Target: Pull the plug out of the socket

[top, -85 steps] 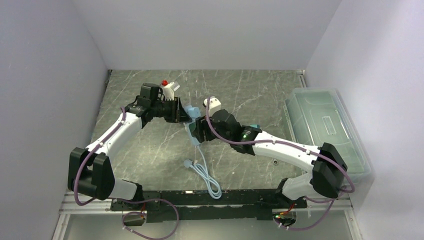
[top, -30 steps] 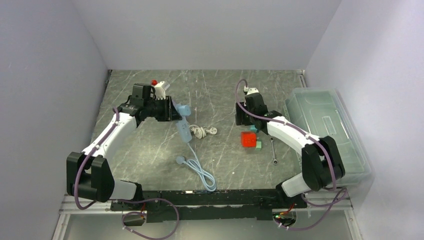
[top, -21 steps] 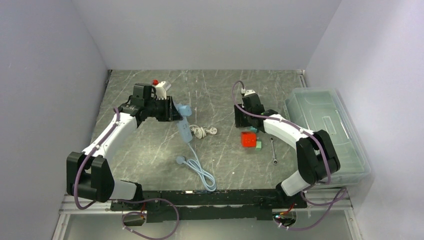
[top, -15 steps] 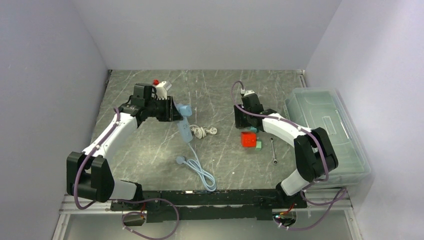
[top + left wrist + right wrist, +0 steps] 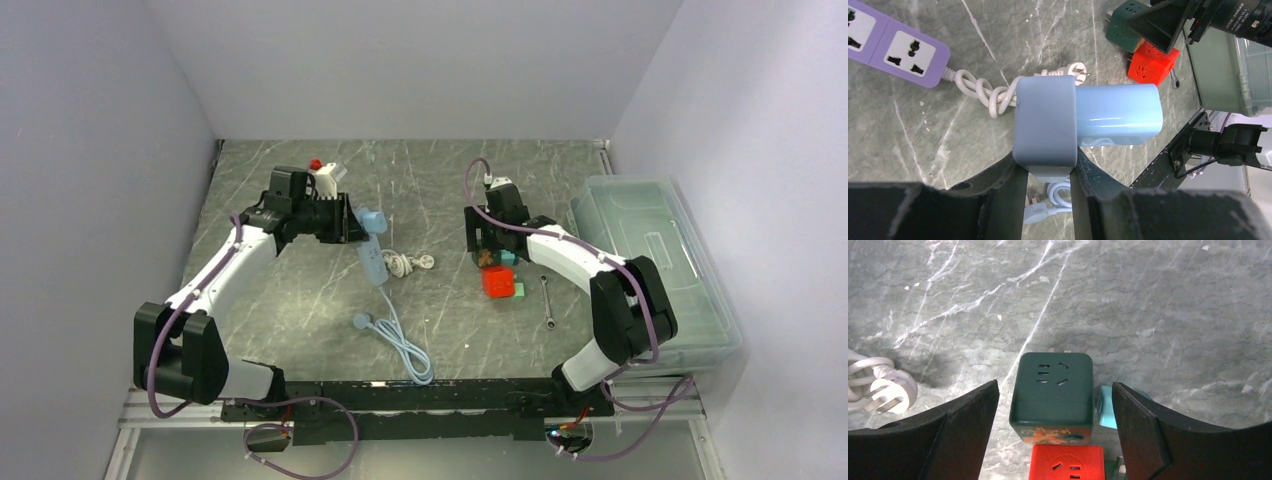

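Right pincer: jaws are now standing wide and released, where 1 second ago they were part-closed. It is hanging low over the worktop, gripping nothing.

Item 1, dark green cube plug: it is lying free on the worktop directly between the right pincer's 2 fingers, touching neither. Half a second ago it was not showing there. Prongs are peeking out at its far edge. A red cube is sitting against its wrist-side face, and a teal block is lying just beside its right face. Separation from the socket is looking complete.

Item 2, blue socket: it is sitting clenched between the fingers of the left pincer, well apart from the plug.

Item 3, purple power strip: it is lying beyond the left pincer, trailing a knotted white cord, and is apparently not involved.

Handling, judged: the plug is presenting as a small, rigid, light plastic body with smooth, probably slippery faces. It is looking sturdy, though the prongs are wanting care. The best hold is probably lying across the 2 flat side faces at mid-height, clear of the prongs. The teal block is crowding the right finger's lane.
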`<state>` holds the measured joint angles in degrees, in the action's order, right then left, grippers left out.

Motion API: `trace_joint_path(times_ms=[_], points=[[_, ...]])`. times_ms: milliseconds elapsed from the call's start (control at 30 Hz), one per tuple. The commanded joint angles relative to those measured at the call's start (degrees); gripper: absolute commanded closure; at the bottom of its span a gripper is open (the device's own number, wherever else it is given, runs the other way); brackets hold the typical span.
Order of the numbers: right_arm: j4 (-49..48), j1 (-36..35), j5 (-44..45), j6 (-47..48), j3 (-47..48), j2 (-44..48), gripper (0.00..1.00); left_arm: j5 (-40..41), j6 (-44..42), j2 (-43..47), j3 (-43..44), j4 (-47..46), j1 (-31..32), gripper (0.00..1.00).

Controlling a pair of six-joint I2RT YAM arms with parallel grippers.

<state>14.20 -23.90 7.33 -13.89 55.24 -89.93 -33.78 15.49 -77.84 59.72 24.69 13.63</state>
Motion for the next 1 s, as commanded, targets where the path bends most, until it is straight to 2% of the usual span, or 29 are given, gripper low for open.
trace_joint_path(times_ms=[0,100,267,467,567,733,967], points=[[0.29,0.35,-0.43,-0.01,2.04,5.51,0.13,-4.98,-0.66,0.55,1.24,-2.09,0.99,1.0],[0.04,0.27,-3.27,0.26,1.77,9.99,0.11,-6.63,-1.44,1.0,1.09,-2.7,2.03,1.0],[-3.55,0.16,-16.16,-1.33,0.15,18.05,0.08,-8.91,-3.07,0.94,1.18,-2.97,4.4,1.0],[-12.11,-1.89,-25.4,-13.69,-4.23,24.36,0.09,-9.29,-3.19,0.6,0.67,-3.77,6.61,1.0],[-13.93,-7.11,-20.83,-16.96,-5.16,26.15,0.13,-9.59,-3.01,0.11,0.7,-3.77,6.92,1.0],[-11.56,-19.76,-4.07,-18.42,-2.13,25.24,0.25,-9.81,-2.66,-0.2,0.7,-4.03,7.35,1.0],[-10.93,-27.23,5.46,-17.14,3.11,19.06,0.37,-9.95,-2.54,-0.64,0.66,-3.96,7.79,1.0]])
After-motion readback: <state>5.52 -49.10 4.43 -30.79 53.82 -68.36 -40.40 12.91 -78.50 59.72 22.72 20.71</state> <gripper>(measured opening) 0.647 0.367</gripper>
